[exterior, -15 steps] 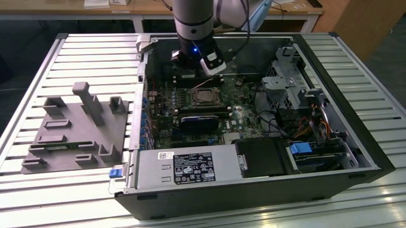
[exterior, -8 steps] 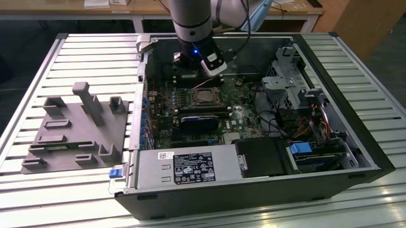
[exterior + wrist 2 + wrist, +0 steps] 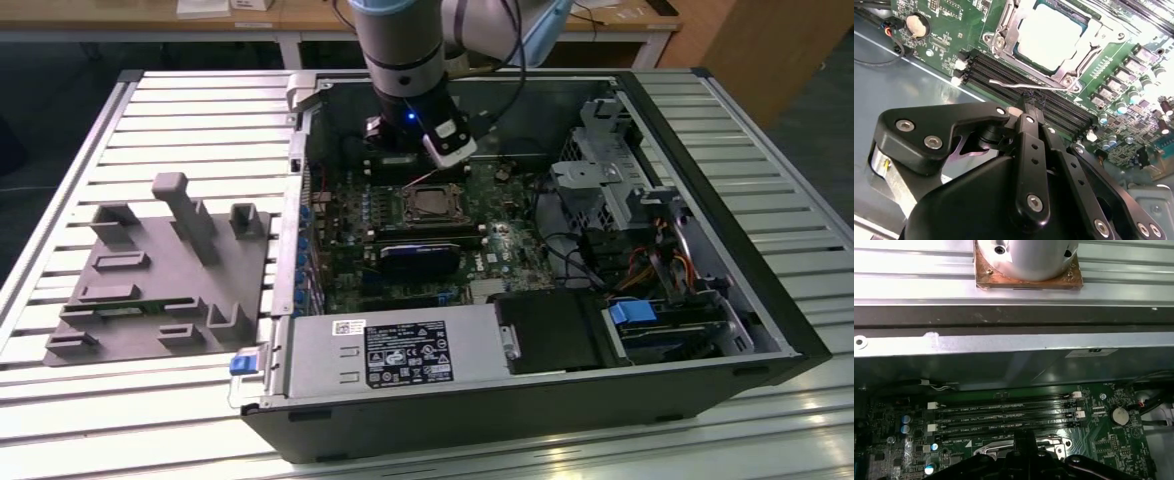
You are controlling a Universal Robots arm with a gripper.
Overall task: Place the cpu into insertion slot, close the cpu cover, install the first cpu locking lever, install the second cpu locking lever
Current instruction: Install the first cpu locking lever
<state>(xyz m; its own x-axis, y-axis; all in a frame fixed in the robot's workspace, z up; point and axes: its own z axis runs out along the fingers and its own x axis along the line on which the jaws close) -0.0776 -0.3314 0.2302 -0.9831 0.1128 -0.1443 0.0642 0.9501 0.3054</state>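
Just far of the insertion slot point(image 3: 434, 203), the gripper point(image 3: 1026, 107) is hovering at a locking lever point(image 3: 1054, 87)
Fingers are sitting drawn together, clamping nothing I can see; cpu point(image 3: 1051, 35) is lying seated under the flat cpu cover point(image 3: 1009, 30); lever is sticking up at a slant from the socket corner, between tips and chip, at an angle over the memory slots point(image 3: 999, 70); tip contact is hiding behind the gripper's linkage

Grey arm point(image 3: 398, 45), black hand point(image 3: 1026, 107) with silver screws

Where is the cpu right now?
In the second wrist view, the cpu lies on the green board inside the frame of the cpu cover, right beside the long black memory slots.
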